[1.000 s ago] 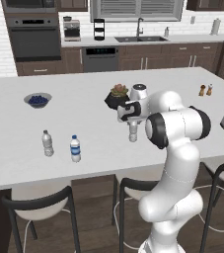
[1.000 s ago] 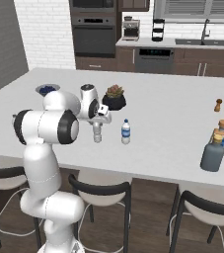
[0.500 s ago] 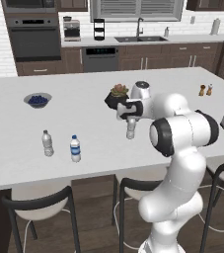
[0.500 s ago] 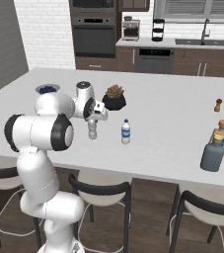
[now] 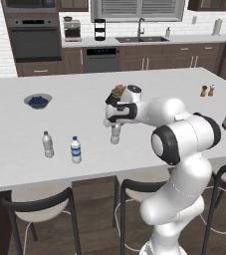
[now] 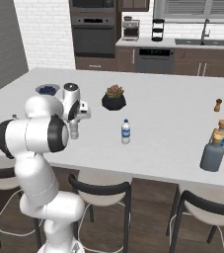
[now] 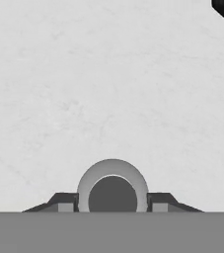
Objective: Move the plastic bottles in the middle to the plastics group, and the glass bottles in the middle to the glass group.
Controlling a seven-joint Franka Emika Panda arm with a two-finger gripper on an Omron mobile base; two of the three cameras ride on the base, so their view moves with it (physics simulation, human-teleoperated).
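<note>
Plain clear bottle (image 5: pixel 115 133) upright mid-desk, its top pinched in the tool (image 5: pixel 115 122); blue-label bottle (image 6: pixel 126 132) upright near it; plastics pair (image 5: pixel 61 147) upright at left; grey-blue bottle (image 6: pixel 212 153) in front of squarish tan-capped bottle (image 6: pixel 221 131) far right

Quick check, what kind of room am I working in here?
A home kitchen, rendered: a big white island with stools, a wall oven, and a sink under the window.
</note>
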